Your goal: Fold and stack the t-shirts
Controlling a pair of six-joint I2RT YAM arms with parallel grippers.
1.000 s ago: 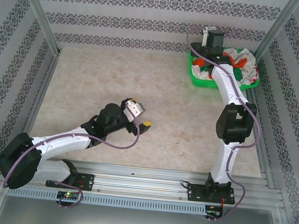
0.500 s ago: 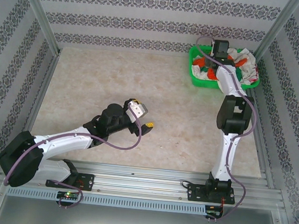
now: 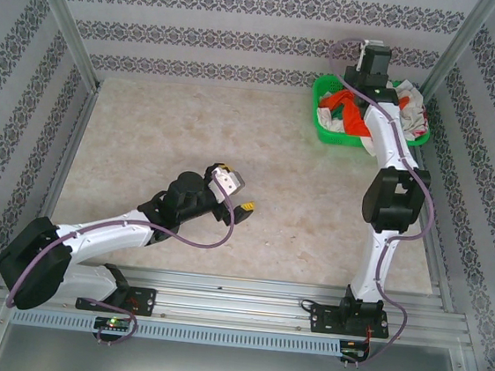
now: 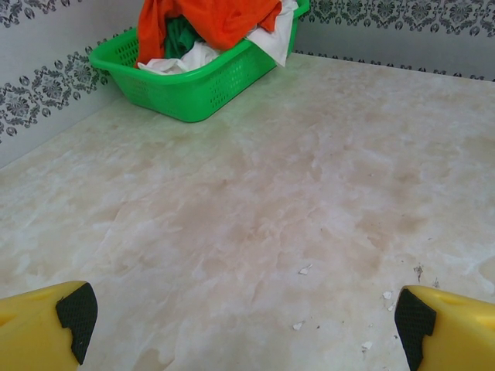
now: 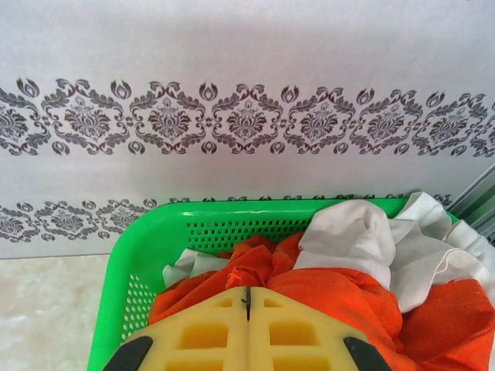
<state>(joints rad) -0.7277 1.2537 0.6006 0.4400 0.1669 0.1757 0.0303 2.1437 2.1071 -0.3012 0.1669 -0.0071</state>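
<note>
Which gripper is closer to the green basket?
Right. The right gripper is above the basket, shut on the orange shirt; the left gripper is open, far across the table.

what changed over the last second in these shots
The right gripper went down into the green basket, then rose toward the back wall. It is now shut on the orange t-shirt, pulling the cloth up. The left gripper edged slightly right at first, then held, open over the table. The basket has not moved.
</note>
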